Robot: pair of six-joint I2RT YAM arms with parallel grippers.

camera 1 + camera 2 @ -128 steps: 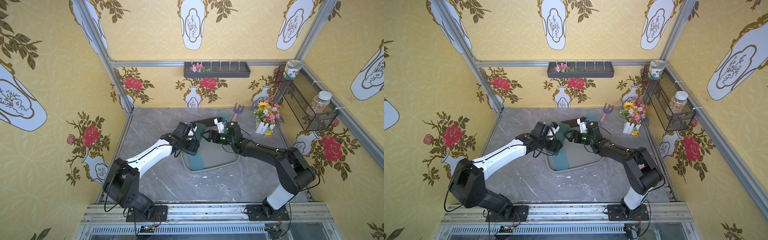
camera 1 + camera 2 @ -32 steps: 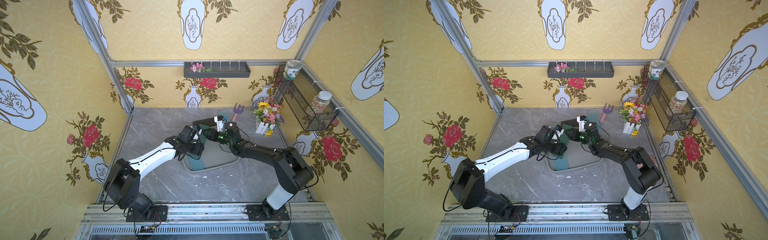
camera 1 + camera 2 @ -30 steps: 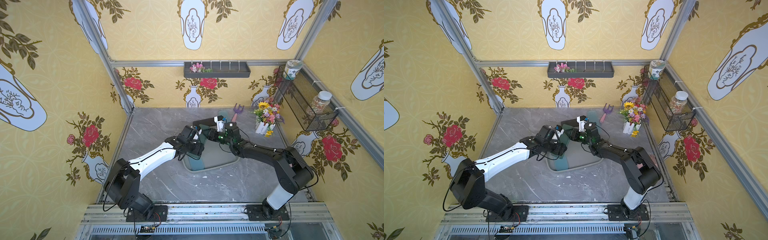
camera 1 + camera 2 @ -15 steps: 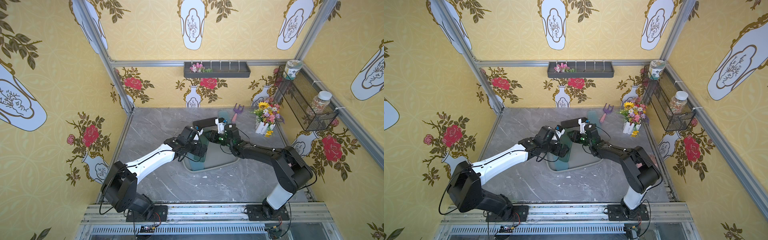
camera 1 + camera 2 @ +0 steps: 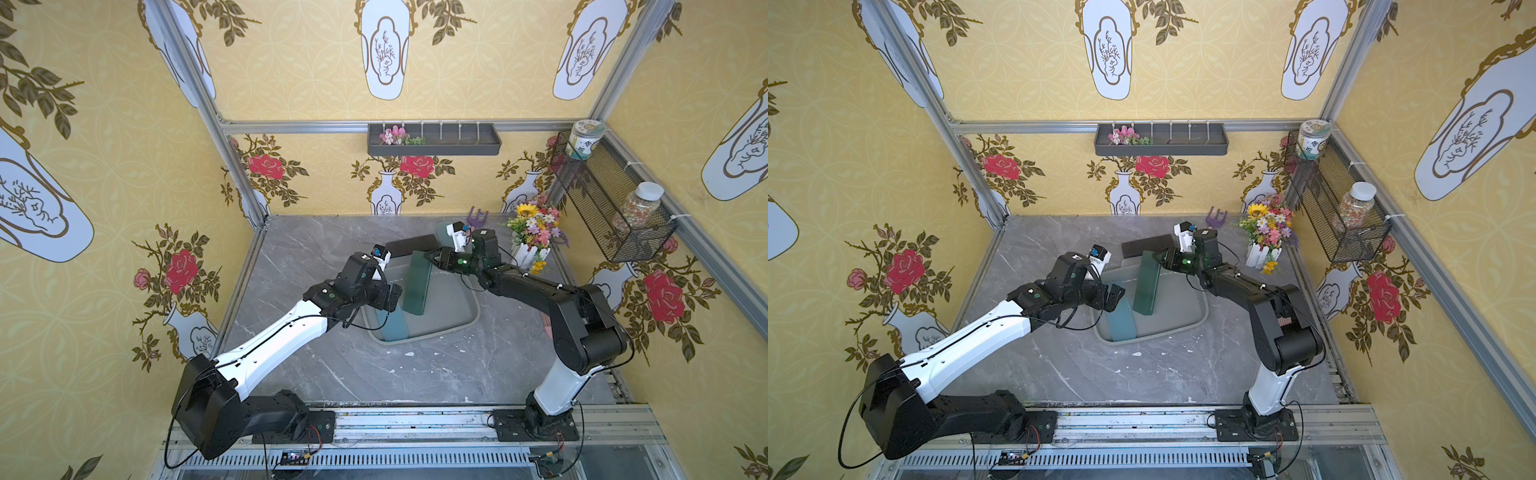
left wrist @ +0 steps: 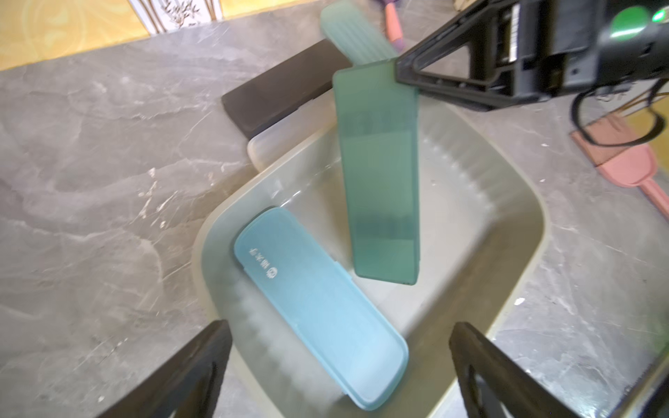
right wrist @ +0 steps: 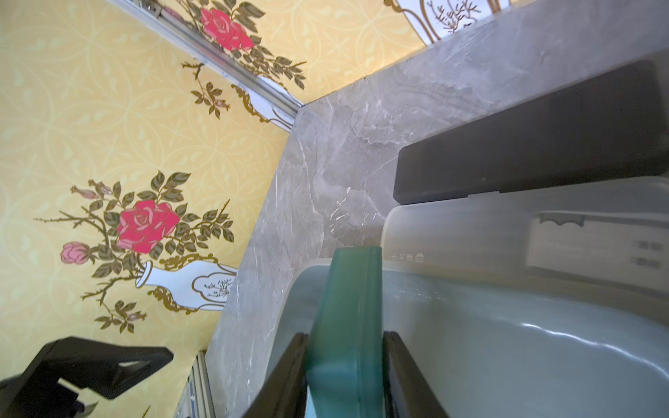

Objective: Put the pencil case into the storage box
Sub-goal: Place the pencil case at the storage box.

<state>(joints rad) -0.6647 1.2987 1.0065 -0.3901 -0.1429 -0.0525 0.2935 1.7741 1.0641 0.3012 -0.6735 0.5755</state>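
Storage box (image 6: 506, 217) R half prob. free; blue case (image 6: 318, 311) fills L, green case (image 6: 380, 173) hangs mid.

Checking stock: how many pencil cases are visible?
5: light blue case in the grey-green plastic tub; dark green case in the right gripper, over it; black case, frosted white case, pale green case behind it. Others may be hidden.

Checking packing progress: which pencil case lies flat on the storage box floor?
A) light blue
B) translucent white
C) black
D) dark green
A: the light blue pencil case lies flat inside the storage box, while the right end effector holds the dark green pencil case up by one end.
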